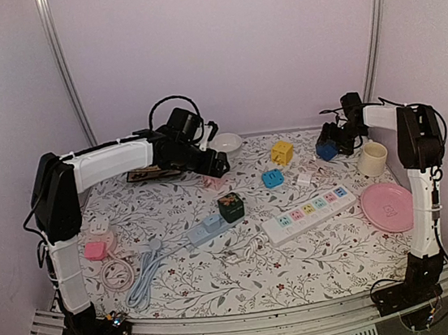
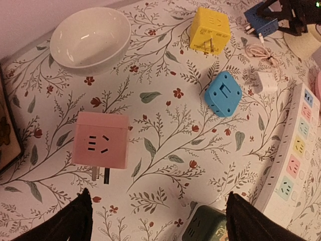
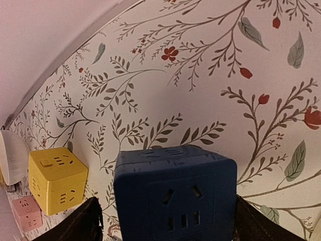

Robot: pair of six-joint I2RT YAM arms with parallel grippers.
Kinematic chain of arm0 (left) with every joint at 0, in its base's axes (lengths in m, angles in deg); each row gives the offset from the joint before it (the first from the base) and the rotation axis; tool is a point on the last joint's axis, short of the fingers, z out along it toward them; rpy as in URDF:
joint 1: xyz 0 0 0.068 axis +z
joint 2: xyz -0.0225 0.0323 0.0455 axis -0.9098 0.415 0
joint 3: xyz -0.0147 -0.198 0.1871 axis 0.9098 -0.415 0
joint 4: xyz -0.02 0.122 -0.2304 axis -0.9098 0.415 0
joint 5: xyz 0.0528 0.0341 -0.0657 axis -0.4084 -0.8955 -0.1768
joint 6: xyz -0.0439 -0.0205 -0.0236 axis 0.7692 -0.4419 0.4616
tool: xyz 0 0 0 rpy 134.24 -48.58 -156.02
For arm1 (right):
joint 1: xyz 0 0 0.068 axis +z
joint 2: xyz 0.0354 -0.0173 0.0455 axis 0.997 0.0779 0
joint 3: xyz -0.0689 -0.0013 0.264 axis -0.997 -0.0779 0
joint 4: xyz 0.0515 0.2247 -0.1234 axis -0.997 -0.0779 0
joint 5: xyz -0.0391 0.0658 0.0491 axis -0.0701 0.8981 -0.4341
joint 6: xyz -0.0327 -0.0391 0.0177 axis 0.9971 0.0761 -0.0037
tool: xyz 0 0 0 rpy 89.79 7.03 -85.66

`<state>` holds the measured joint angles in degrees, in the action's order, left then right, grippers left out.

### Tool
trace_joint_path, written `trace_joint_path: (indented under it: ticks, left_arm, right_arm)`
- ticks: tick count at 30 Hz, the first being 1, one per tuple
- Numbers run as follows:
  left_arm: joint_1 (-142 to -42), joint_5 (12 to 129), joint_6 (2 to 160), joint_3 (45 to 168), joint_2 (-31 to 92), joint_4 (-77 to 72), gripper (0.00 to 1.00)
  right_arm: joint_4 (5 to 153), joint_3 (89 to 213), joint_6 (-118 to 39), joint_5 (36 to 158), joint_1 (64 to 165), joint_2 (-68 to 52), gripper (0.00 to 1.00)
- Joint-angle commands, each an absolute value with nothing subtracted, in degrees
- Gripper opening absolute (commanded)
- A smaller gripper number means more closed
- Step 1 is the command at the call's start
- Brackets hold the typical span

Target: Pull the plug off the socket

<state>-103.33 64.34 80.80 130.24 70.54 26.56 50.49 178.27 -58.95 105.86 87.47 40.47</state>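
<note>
The right gripper (image 3: pixel 165 211) is open, with its fingers on both sides of the blue cube plug (image 3: pixel 175 196) and a small gap at one finger. This plug stands on the table (image 3: pixel 210 100). The left gripper (image 2: pixel 158 196) is wide open and empty, and the pink cube plug (image 2: pixel 99 139) lies just ahead of it.

The surface (image 1: pixel 326 265) wears a white cloth printed with leafy sprigs and red flowers. Behind it rises a plain lilac wall (image 1: pixel 217 46), framed by slanting metal poles (image 1: pixel 66 80). Soft, pinkish light.
</note>
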Motion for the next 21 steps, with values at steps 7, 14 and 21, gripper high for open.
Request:
trace_joint_path:
  ticks: [7,14,21]
  left_arm:
    - [-102.77,66.22,80.61,128.84,69.06,24.41,0.92]
    - [-102.75,66.09,82.91,126.25,68.10,23.61,0.92]
    - [-102.51,64.02,87.48,120.40,63.61,22.03,0.92]
  right_arm:
    - [46.01,177.83,-54.59,97.21,88.92,30.72,0.88]
    - [44.49,175.50,-52.34,92.19,93.63,26.28,0.88]
    - [44.07,172.28,-50.29,90.82,103.41,22.65,0.88]
